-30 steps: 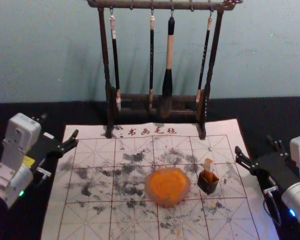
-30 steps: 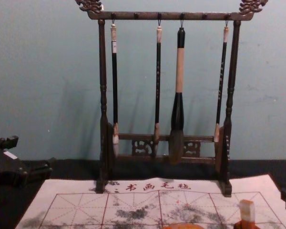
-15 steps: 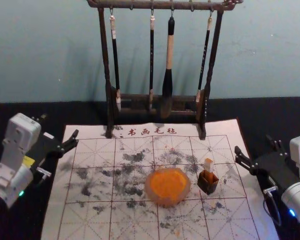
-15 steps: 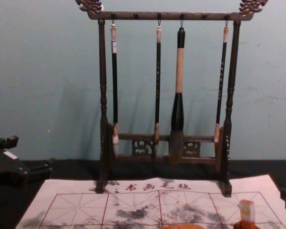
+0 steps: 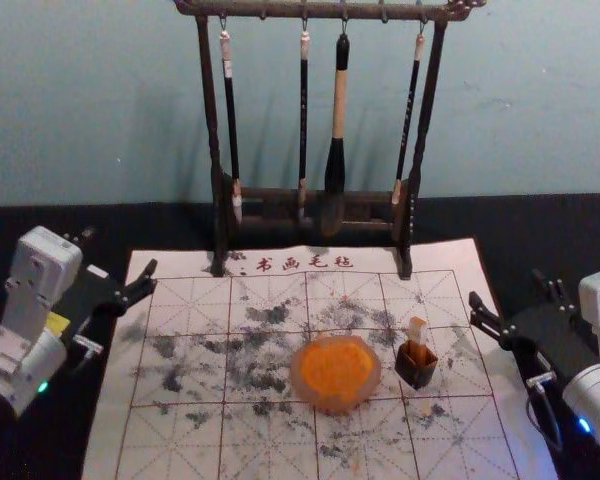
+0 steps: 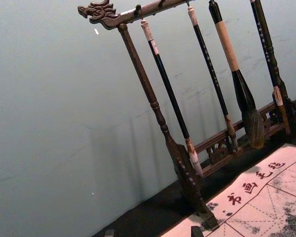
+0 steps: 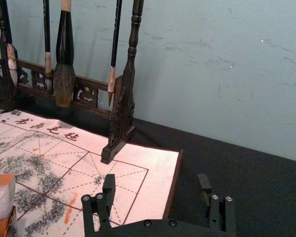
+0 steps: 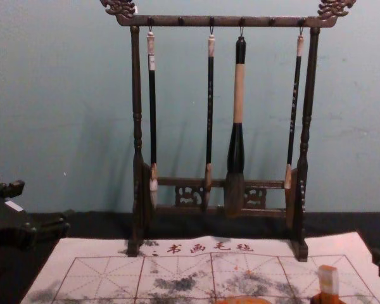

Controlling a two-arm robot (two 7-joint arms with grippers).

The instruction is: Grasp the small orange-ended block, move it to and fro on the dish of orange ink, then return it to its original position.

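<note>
Block point(image 5: 417, 328) sits upright in its small dark holder point(image 5: 416, 366), just to the right of the dish point(image 5: 298, 386) of orange ink point(image 5: 337, 368), both on the mat point(image 5: 185, 450). We see the right gripper point(image 5: 510, 290) at the mat's right edge, fingers spread wide, nothing between them, well apart from the block. We have the left gripper point(image 5: 120, 252) at the mat's left edge, fingers also spread and holding nothing. Behind, we see the rack point(image 5: 325, 10) with four hanging brushes point(image 5: 338, 110).
</note>
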